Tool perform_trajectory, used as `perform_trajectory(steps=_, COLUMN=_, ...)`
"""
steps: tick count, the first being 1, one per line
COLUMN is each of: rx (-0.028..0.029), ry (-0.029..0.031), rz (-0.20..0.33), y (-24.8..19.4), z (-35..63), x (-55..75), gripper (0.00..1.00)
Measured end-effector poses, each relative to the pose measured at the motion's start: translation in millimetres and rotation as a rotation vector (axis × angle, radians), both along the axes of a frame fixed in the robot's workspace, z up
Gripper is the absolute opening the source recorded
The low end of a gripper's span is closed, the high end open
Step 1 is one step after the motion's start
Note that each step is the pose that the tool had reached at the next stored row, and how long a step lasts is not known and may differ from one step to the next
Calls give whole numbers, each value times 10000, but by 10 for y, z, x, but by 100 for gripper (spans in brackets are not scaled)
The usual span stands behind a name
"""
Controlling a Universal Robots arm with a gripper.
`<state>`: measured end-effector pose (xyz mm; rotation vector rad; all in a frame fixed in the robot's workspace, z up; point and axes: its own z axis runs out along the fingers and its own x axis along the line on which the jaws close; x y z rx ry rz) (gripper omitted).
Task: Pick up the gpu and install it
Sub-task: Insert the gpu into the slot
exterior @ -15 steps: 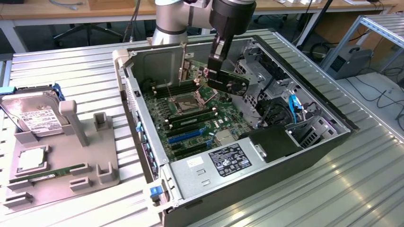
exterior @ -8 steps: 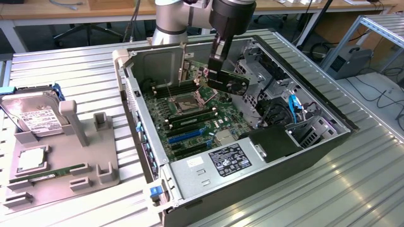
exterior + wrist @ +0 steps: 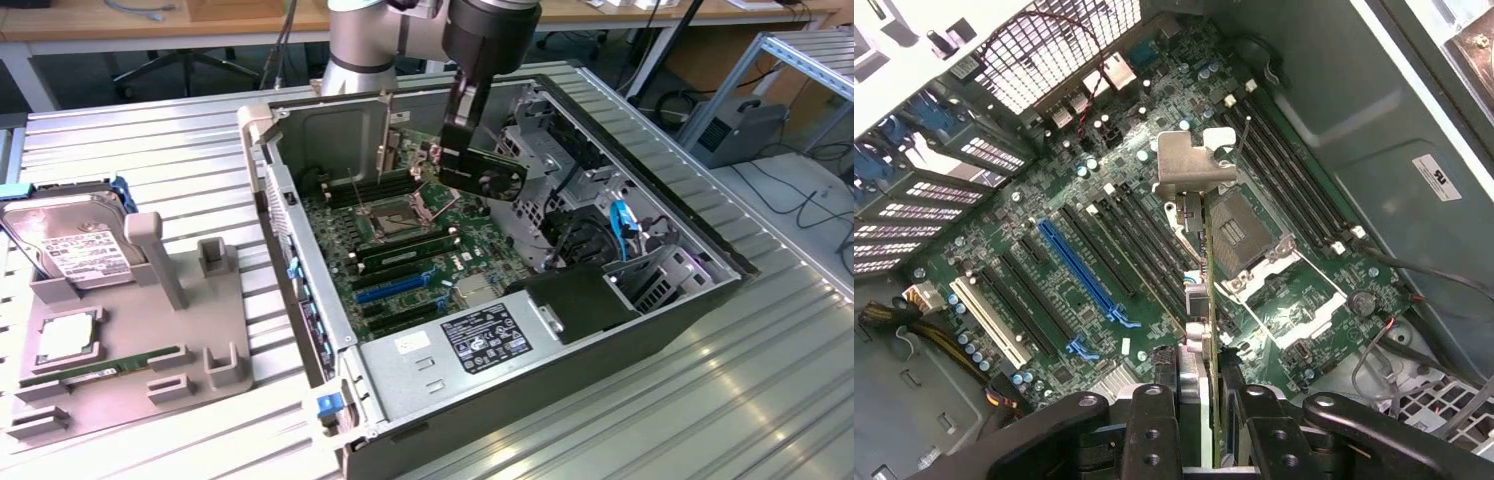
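My gripper point(image 3: 461, 150) hangs over the open computer case point(image 3: 320, 130), shut on the gpu point(image 3: 487, 176), a thin black card held on edge above the motherboard point(image 3: 400, 250). In the wrist view the gpu point(image 3: 1206, 300) runs edge-on away from my gripper point(image 3: 1199, 425), with its silver metal bracket point(image 3: 1189, 165) at the far end. One finger point(image 3: 1152, 425) presses on each side of the card. Below the card lie the processor socket point(image 3: 1239, 230) and rows of black slots, with a long blue slot point(image 3: 1084, 270) off to one side. The card floats clear of the board.
At the exterior view's left a grey fixture point(image 3: 200, 350) carries a silver hard drive point(image 3: 74, 250), a processor point(image 3: 67, 340) and a green memory stick point(image 3: 114, 365). Inside the case sit a labelled power supply point(image 3: 467, 340), drive cages point(image 3: 641, 270) and blue cables point(image 3: 621, 225).
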<state>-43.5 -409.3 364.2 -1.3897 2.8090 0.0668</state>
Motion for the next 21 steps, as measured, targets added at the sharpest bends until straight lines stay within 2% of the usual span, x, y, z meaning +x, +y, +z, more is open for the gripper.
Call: perform_trajectory(steps=21, rx=0, ry=0, rz=562, y=0, z=-6, x=0, gripper=27)
